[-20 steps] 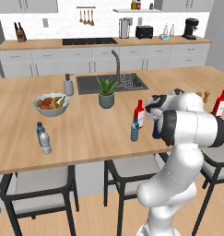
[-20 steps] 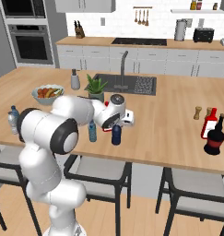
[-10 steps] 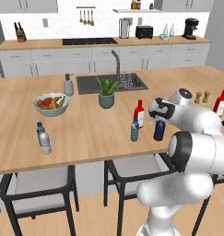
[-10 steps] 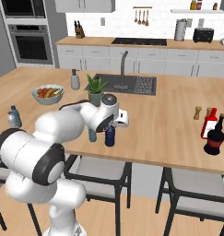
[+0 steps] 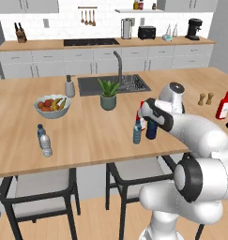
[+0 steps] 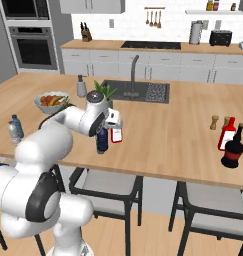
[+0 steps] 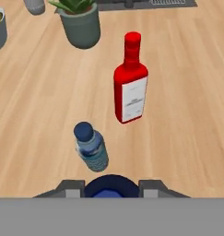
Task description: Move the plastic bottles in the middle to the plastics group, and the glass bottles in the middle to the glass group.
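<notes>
My gripper [image 5: 151, 122] is shut on the top of the dark navy plastic bottle [image 5: 151, 130] at the middle of the island counter; its dark cap [image 7: 111, 186] sits between my fingertips [image 7: 71, 186]. The pale teal bottle with a blue cap [image 5: 137, 132] [image 7: 91, 147] stands upright just left of it. Beyond them stands the red glass bottle with a white label [image 7: 130, 87] [image 6: 116, 134]. The plastics group [image 5: 43, 140] [image 6: 14, 128] stands at the far left. At the far right, a red bottle [image 6: 226, 134] and a squat dark bottle [image 6: 234, 153] form the glass group.
A potted plant [image 5: 108, 94], a fruit bowl [image 5: 51, 106], a soap dispenser [image 5: 69, 86] and the sink [image 5: 114, 83] lie behind the middle bottles. Salt and pepper shakers [image 5: 205, 99] stand near the glass group. Chairs [image 5: 38, 186] are tucked under the counter's front edge.
The gripper has carried the navy bottle to the left, closer to the teal bottle, and the arm has swung round. The other bottles have stayed put.
</notes>
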You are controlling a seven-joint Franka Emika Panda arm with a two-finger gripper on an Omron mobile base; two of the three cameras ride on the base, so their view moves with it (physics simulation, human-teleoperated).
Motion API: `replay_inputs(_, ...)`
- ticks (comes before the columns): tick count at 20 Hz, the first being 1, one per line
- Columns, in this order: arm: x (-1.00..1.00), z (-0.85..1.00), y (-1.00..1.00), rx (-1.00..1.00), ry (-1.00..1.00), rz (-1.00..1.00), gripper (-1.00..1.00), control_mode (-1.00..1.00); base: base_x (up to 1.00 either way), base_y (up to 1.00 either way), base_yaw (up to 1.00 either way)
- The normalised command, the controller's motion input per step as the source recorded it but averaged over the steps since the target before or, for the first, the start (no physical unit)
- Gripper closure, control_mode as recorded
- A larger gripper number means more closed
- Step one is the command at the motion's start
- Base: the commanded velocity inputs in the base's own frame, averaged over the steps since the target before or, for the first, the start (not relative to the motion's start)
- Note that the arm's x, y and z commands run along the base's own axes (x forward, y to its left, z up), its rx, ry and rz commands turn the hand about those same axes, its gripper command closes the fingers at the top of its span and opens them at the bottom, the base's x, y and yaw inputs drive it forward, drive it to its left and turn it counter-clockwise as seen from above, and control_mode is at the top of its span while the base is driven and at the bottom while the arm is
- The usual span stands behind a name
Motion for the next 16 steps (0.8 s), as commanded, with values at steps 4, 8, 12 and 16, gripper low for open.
replay_inputs(4, -0.01, 0.07, 0.98, 0.00, 0.00, 0.04, 1.00, -1.00, 0.00, 0.00, 0.00)
replay_inputs(8, 0.01, 0.01, 1.00, 0.01, 0.00, 0.10, 1.00, -1.00, 0.00, 0.00, 0.00)
replay_inputs(12, 0.26, 0.00, 1.00, 0.08, 0.00, 0.13, 1.00, -1.00, 0.00, 0.00, 0.00)
replay_inputs(16, 0.39, 0.00, 1.00, 0.11, 0.01, 0.21, 1.00, -1.00, 0.00, 0.00, 0.00)
